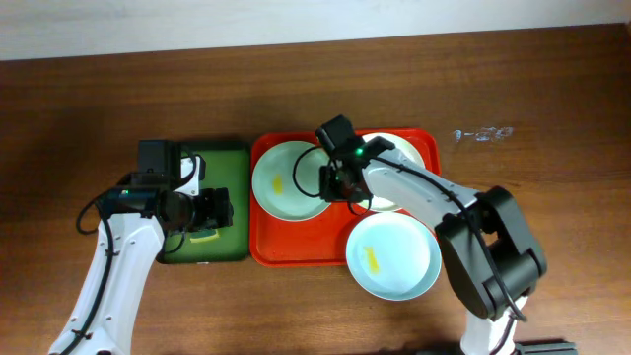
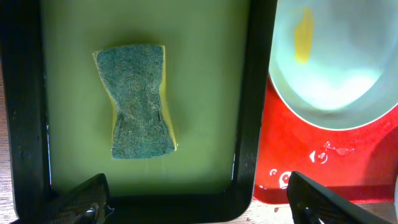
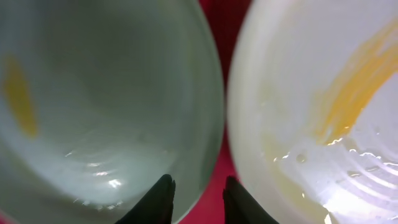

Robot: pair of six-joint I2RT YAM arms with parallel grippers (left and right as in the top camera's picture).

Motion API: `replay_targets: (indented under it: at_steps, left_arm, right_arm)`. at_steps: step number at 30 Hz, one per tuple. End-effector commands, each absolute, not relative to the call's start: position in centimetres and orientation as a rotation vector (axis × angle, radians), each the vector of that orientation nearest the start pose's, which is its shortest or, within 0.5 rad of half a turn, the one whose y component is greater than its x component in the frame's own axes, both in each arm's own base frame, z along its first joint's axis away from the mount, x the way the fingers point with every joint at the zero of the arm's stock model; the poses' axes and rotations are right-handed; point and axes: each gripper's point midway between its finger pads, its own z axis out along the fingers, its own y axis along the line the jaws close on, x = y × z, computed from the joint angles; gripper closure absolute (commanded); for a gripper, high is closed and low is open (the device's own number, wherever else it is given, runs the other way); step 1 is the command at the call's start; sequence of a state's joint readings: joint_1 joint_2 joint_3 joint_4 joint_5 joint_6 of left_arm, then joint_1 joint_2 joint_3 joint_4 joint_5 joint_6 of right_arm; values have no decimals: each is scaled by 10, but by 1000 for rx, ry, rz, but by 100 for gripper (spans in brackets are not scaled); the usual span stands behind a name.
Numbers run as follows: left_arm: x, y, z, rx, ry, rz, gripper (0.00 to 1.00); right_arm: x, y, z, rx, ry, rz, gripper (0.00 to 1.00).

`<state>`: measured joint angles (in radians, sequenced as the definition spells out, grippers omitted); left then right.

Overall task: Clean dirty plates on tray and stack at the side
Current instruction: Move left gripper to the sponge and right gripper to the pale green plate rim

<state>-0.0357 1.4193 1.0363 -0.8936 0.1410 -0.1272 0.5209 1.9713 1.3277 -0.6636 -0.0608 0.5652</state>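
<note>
Red tray (image 1: 266, 251) under the right gripper (image 3: 198, 185), whose fingers, narrowly apart, straddle the pale green plate's (image 3: 112, 93) rim beside the cream plate (image 3: 298, 93). The left gripper (image 2: 196, 186) gapes above the sponge (image 2: 138, 102).

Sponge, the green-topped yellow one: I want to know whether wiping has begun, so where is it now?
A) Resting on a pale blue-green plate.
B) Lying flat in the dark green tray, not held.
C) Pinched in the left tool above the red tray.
B: the green-topped yellow sponge lies flat on the floor of the dark green rectangular tray, with the left tool open above it, fingertips well apart.
</note>
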Motion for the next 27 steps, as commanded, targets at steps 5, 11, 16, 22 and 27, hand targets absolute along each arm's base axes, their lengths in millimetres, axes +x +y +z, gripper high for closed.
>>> replay_targets:
  at_steps: [5, 11, 16, 22, 27]
  left_arm:
    - [305, -32, 109, -112, 2833, -224, 11]
    - [304, -32, 107, -113, 2840, -224, 10]
    - [300, -29, 106, -149, 2854, -201, 42]
    - [301, 2, 58, -329, 2977, 67, 39]
    - [322, 1, 35, -322, 2958, 62, 64]
  right_arm:
    - [377, 195, 7, 158, 2897, 182, 58]
    - [372, 199, 5, 147, 2918, 209, 59]
    - [366, 194, 5, 154, 2940, 192, 96]
    - [337, 177, 7, 158, 3056, 97, 96]
    - [337, 177, 7, 157, 3054, 98, 96]
